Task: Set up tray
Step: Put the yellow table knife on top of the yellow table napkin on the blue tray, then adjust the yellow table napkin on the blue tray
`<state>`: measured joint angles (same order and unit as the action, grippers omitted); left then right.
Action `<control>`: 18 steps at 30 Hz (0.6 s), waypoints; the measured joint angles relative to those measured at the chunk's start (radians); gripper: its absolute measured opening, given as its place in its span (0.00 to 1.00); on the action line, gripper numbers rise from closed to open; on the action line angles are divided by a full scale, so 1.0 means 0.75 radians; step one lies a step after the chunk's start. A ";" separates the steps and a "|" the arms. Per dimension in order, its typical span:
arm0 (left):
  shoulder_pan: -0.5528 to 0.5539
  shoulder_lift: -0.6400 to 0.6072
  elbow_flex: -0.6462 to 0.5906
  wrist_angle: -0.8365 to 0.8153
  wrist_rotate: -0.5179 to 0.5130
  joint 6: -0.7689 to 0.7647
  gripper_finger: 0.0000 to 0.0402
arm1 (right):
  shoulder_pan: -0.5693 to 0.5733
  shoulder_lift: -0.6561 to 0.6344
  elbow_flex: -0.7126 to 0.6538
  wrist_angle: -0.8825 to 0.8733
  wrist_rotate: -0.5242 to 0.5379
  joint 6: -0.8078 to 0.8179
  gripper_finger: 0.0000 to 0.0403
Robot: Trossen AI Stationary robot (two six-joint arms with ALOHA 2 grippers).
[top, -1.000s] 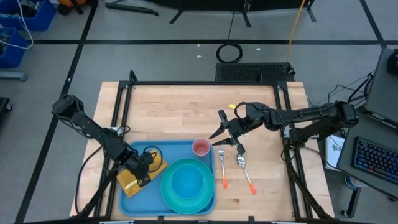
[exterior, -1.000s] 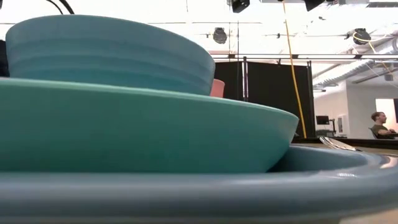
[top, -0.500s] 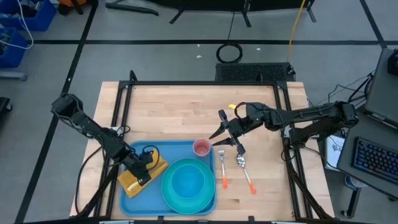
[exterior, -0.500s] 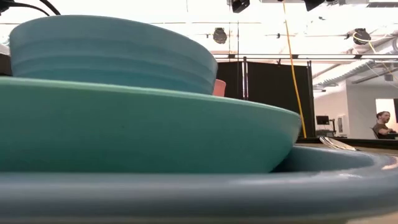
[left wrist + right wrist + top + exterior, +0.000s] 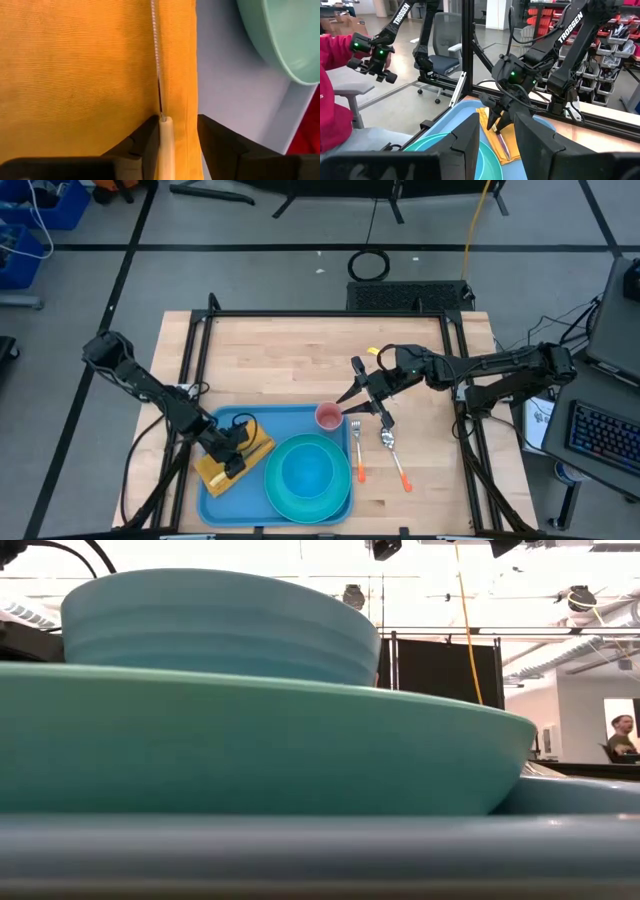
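The light-blue tray [image 5: 222, 498] lies at the table's near edge. It holds a teal plate [image 5: 330, 498] with a blue bowl [image 5: 306, 472], a pink cup [image 5: 328, 416] and a yellow napkin [image 5: 222, 470]. A knife lies on the napkin, with a serrated blade [image 5: 155, 45] and a pale handle [image 5: 166, 145]. My left gripper [image 5: 236, 454] is down on the napkin, open, its fingers on either side of the knife handle. My right gripper [image 5: 365, 402] hovers open just right of the cup, above the table. My left gripper [image 5: 178, 135] comes down from above onto the napkin's folded strip [image 5: 185, 100], its fingers lying along the knife. One finger [image 5: 147, 142] lies against the pale handle. A gap stays between the handle and the other finger [image 5: 215, 145]. Napkin and knife lie flat on the tray floor.
A fork [image 5: 356, 446] and a spoon [image 5: 392, 452], both orange-handled, lie on the wood right of the tray. A black frame rail [image 5: 330, 313] runs around the table. A person in red [image 5: 335, 100] sits beyond it, and another person [image 5: 625, 735] is far off. Bare wood fills the far half.
The tray has slid a little toward the table's right edge, carrying the plate, bowl, cup and napkin with it. My left gripper has moved right with it, staying on the napkin. My right arm has kept still.
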<state>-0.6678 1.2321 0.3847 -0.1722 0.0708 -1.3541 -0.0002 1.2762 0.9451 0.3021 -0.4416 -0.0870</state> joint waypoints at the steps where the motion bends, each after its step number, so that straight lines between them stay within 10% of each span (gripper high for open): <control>1: 0.000 -0.017 -0.003 0.003 0.000 0.012 0.35 | 0.000 0.000 0.000 0.000 0.000 0.000 0.28; 18: -0.002 -0.344 -0.002 -0.266 -0.158 0.116 0.36 | 0.000 0.000 0.000 -0.001 0.000 -0.001 0.28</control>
<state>-0.6689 0.9743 0.3832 -0.3717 -0.0473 -1.2669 -0.0002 1.2762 0.9451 0.3017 -0.4416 -0.0874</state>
